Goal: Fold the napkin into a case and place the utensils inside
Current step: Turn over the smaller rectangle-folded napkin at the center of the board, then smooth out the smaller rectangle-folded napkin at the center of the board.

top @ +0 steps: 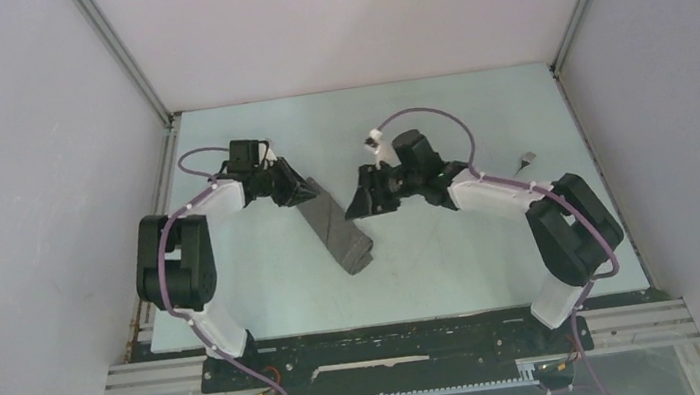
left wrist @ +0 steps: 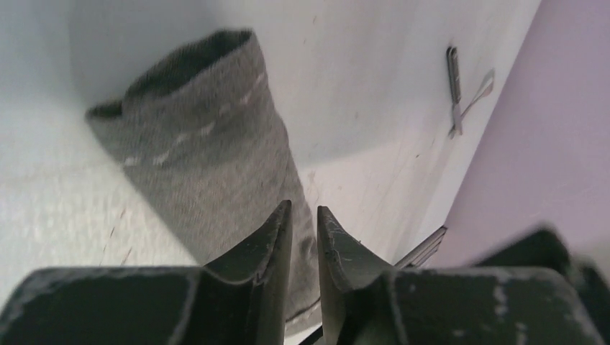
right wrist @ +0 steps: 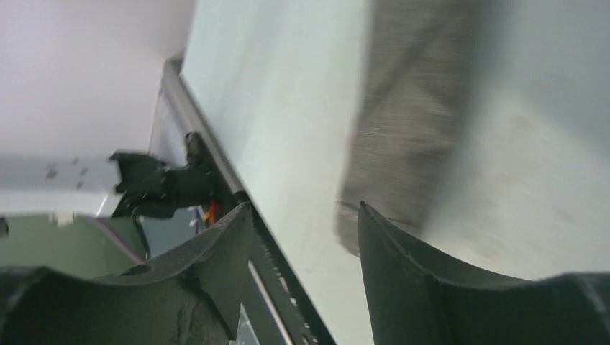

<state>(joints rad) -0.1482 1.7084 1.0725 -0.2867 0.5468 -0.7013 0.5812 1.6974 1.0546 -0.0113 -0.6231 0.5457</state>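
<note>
The napkin (top: 338, 229) lies on the table (top: 455, 265) as a narrow grey folded case, running diagonally from upper left to lower right. My left gripper (top: 303, 191) is at its upper end. In the left wrist view the jaws (left wrist: 303, 212) stand almost together, with the puckered near edge of the cloth (left wrist: 208, 144) between them. My right gripper (top: 359, 204) hovers just right of the strip, open and holding nothing. Its wrist view is blurred and shows the fingers (right wrist: 303, 208) apart beside the cloth (right wrist: 410, 122). The utensils (top: 527, 160) lie by the right wall: a dark knife (left wrist: 454, 79) and a fork (left wrist: 480, 92).
Pale walls close in the table on three sides. A dark rail (right wrist: 216, 165) runs along the table's edge in the right wrist view. Both arm bases sit at the near edge (top: 394, 338).
</note>
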